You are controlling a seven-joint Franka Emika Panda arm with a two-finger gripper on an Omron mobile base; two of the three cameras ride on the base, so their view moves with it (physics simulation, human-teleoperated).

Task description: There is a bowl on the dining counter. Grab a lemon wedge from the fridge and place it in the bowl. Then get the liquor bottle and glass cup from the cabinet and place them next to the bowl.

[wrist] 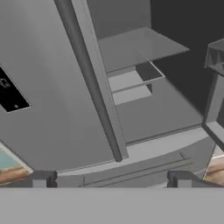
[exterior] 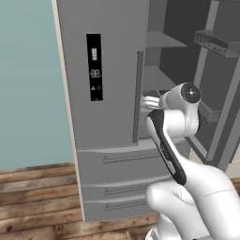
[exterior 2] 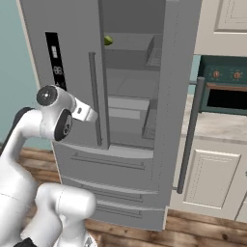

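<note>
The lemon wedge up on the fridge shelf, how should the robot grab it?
The lemon wedge sits at the front left edge of an upper shelf, beside the closed left door. Probably best to come straight in from the front through the open right side, open gripper pinching its narrow sides. Its exact tilt is too small to tell.

So the fridge [exterior 2: 130, 106] has its right door [exterior 2: 176, 96] swung wide open, leaving a tall gap into the grey interior. The left door [exterior: 103, 75] is shut, and its bar handle [wrist: 89, 78] runs right along the edge of that gap, so it crowds the left side. Inside, the shelves [exterior 2: 128, 48] cut the space into layers with decent room between them. The door bins [exterior: 215, 42] stick out on the right.
</note>
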